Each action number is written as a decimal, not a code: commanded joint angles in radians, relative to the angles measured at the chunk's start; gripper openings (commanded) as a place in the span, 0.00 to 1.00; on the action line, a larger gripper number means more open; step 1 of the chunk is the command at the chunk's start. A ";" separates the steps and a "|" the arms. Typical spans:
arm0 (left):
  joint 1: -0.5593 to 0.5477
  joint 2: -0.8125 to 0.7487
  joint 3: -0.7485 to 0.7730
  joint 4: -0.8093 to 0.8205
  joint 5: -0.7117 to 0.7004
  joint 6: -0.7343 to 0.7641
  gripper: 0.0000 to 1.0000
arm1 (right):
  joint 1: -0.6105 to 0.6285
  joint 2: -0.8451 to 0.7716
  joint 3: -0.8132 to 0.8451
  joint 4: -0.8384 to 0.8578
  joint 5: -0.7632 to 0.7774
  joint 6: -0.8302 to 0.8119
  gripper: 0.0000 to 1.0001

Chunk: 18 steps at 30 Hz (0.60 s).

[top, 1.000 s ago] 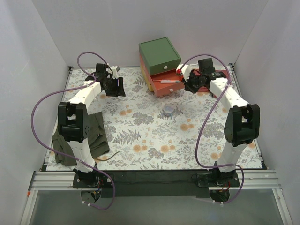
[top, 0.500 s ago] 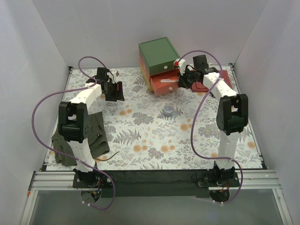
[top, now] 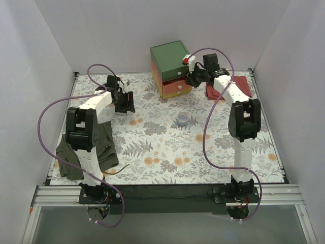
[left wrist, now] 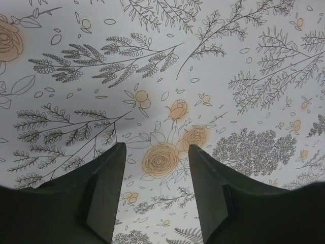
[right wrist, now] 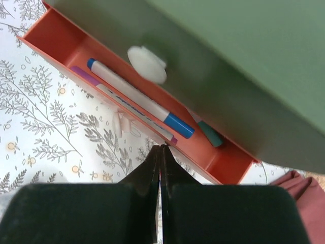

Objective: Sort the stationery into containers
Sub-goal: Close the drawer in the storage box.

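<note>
Moved: your right gripper [right wrist: 160, 152] has swung in to the box [top: 171, 57] since a second ago, and the salmon drawer [right wrist: 58, 31] sticks out less than it did.
Drawer contents: you can see a white pen [right wrist: 134, 99] with blue ends. A pink pen [right wrist: 78, 70] lies beside it, and a teal-tipped pen [right wrist: 209, 133] is partly under the green layer.
Tape roll [top: 182, 120]: on the floral mat [top: 152, 152] in front of the box, well apart from both grippers.
Right jaws: pressed together with nothing between them. The tips are at the drawer's front rim, probably touching, but the wrist view is too tight for you to be sure.
Left gripper [left wrist: 155, 150]: jaws spread and empty, over bare mat left of the box.
Cloths: red cloth [top: 239, 86] just right of the box; olive cloth [top: 104, 147] by your left arm.
</note>
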 commanded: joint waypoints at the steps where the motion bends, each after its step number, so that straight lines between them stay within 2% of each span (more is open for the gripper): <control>1: -0.001 -0.013 0.039 -0.003 -0.003 0.006 0.52 | 0.019 0.029 0.062 0.074 0.012 0.023 0.01; 12: -0.001 0.002 0.052 -0.011 -0.001 0.009 0.51 | 0.056 0.072 0.108 0.113 0.053 0.033 0.01; 15: 0.000 -0.004 0.062 -0.017 -0.003 0.015 0.51 | 0.059 -0.024 0.037 0.108 0.075 0.039 0.01; 18: -0.001 -0.022 0.068 -0.017 0.000 0.015 0.52 | 0.055 -0.173 -0.077 0.103 0.107 0.109 0.21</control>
